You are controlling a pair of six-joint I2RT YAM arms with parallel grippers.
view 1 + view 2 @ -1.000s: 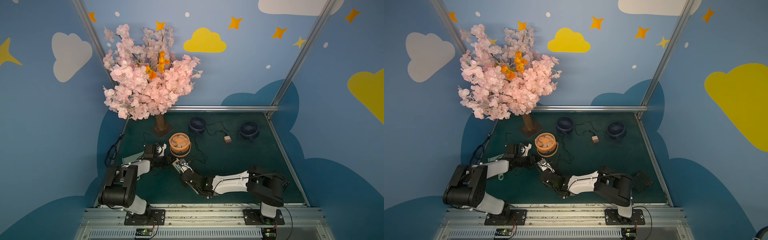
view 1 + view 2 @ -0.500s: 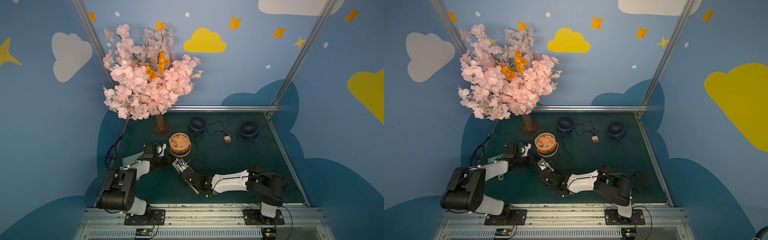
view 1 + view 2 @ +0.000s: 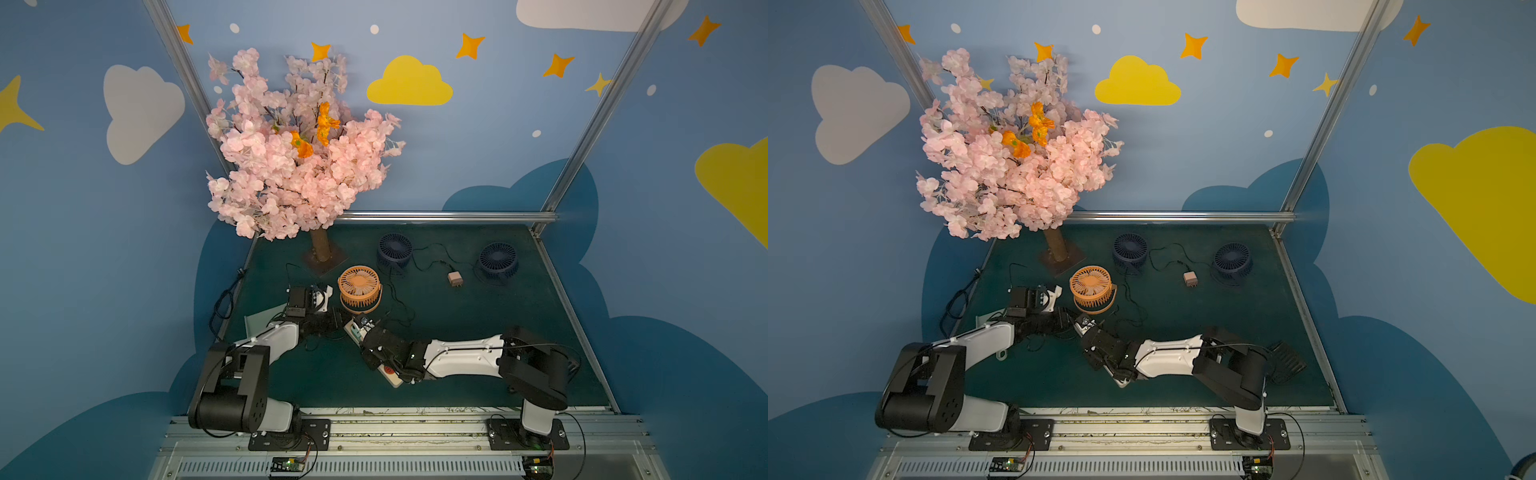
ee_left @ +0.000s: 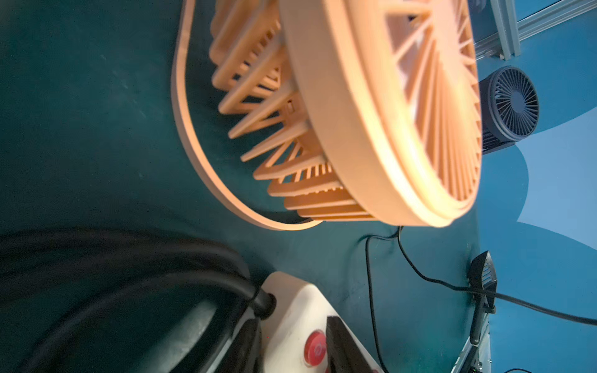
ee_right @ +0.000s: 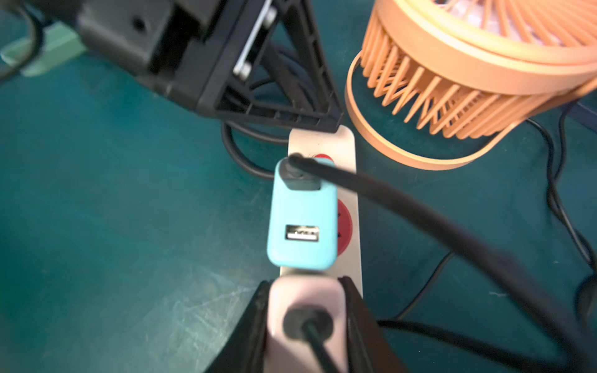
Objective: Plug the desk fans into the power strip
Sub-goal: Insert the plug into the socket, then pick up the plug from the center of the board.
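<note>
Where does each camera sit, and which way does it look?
Top views: high above the front, looking down on the green table; left arm, right arm show.
Left wrist: on that arm, facing the orange fan and power strip; its fingers show.
Right wrist: on its arm, looking along the strip; fingers flank a pink adapter.
Shared: all show fan and strip.

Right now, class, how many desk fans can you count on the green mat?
3. The orange fan is nearest the front. The middle navy fan stands behind it. The right navy fan is at the back right. None looks hidden.
</note>
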